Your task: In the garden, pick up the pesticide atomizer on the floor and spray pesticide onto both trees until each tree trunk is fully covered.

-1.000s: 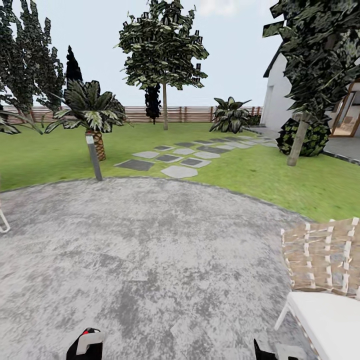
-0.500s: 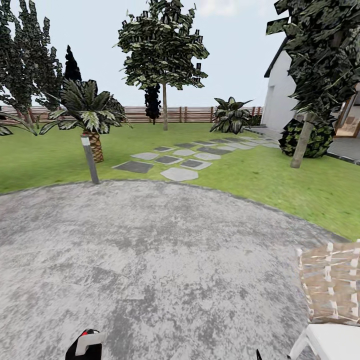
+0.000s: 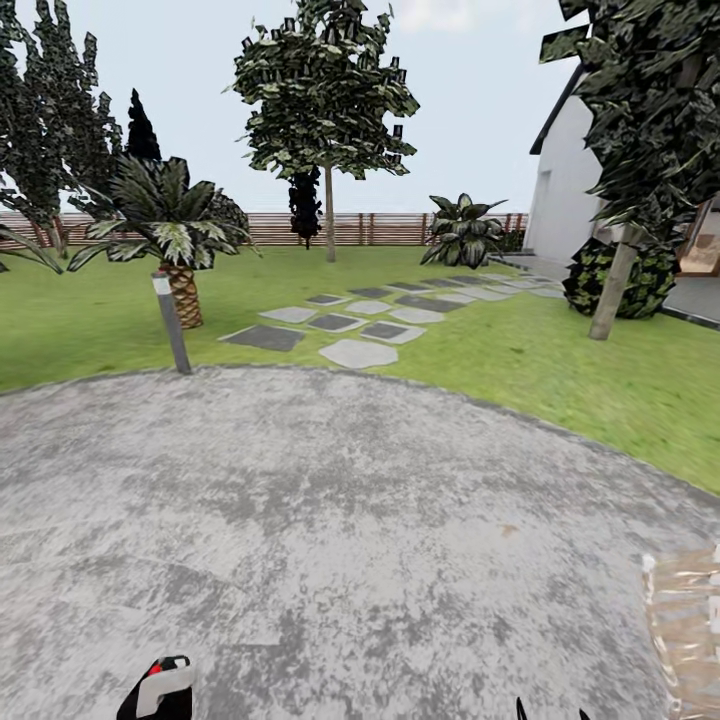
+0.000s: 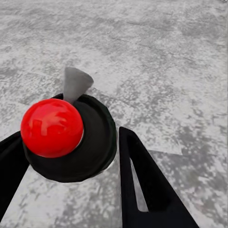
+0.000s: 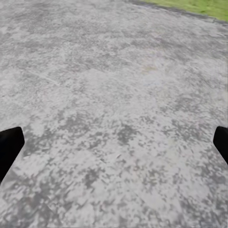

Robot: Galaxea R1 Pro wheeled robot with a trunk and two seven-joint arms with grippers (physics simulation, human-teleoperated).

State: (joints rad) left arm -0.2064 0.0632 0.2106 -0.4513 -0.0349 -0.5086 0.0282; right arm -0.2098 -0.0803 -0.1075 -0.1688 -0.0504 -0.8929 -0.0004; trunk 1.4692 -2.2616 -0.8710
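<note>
My left gripper (image 4: 71,166) is shut on the pesticide atomizer (image 4: 66,137), a black bottle with a red ball top and a grey nozzle. Low in the head view the atomizer (image 3: 160,690) shows its red and white top. My right gripper (image 5: 114,145) is open over bare grey paving, its black fingertips (image 5: 9,147) far apart; its tips (image 3: 550,712) peek in at the head view's lower edge. The garden lawn (image 3: 90,330) lies beyond the paving. The two thick-trunked trees are out of view.
A woven chair's corner (image 3: 690,620) sits at the lower right. A grey bollard (image 3: 171,322) and a short palm (image 3: 180,285) stand at the paving's far left edge. Stepping stones (image 3: 358,352) lead towards the white house (image 3: 565,200). Thin-trunked dark trees (image 3: 329,215) stand before the fence (image 3: 390,228).
The whole view has shifted: the chair has slid off towards the lower right and the bollard and palm sit further left. The left gripper holds as before; the right one has sunk towards the head view's lower edge.
</note>
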